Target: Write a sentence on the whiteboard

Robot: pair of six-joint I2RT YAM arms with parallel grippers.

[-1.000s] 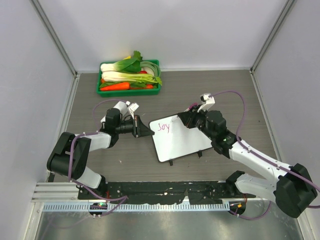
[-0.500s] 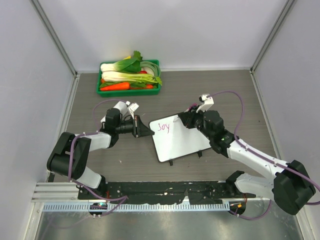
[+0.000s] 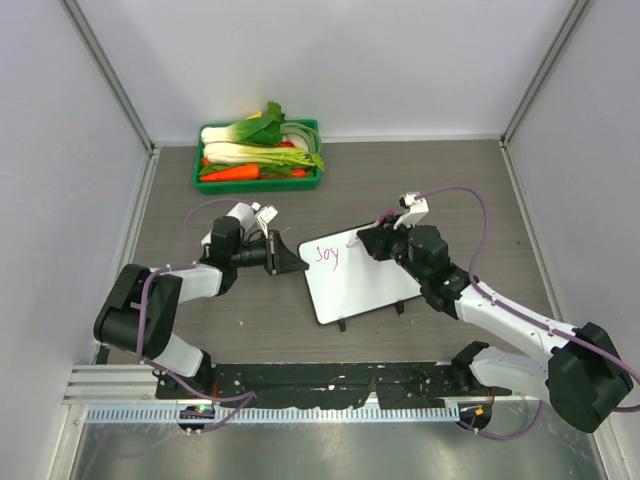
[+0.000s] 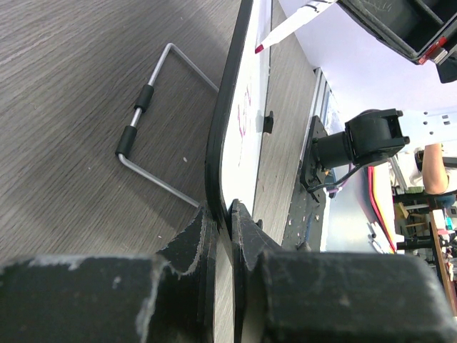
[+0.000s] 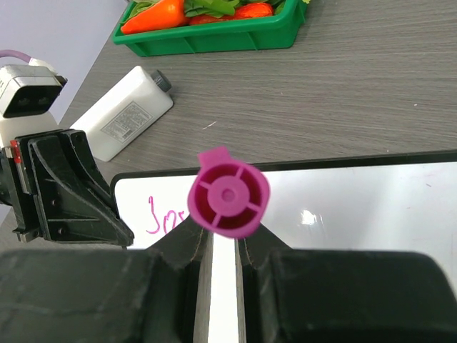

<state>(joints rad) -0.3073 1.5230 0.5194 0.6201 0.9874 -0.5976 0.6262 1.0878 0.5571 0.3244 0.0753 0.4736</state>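
The whiteboard (image 3: 362, 280) stands tilted on its wire feet in the middle of the table. Pink handwriting (image 3: 327, 254) sits at its upper left corner and also shows in the right wrist view (image 5: 161, 214). My left gripper (image 3: 287, 256) is shut on the board's left edge; in the left wrist view the jaws (image 4: 223, 218) pinch the thin dark rim (image 4: 232, 121). My right gripper (image 3: 377, 240) is shut on a pink marker (image 5: 228, 193), held over the board's upper edge just right of the writing. The marker tip (image 4: 275, 32) is at the board's surface.
A green tray of vegetables (image 3: 259, 156) stands at the back left. A white bottle (image 5: 126, 111) lies on the table behind my left gripper. The board's wire stand (image 4: 150, 139) rests on the wood tabletop. Grey walls close in the sides and back.
My right wrist has shifted slightly over the board's upper edge. The writing looks the same. My left arm has not moved.
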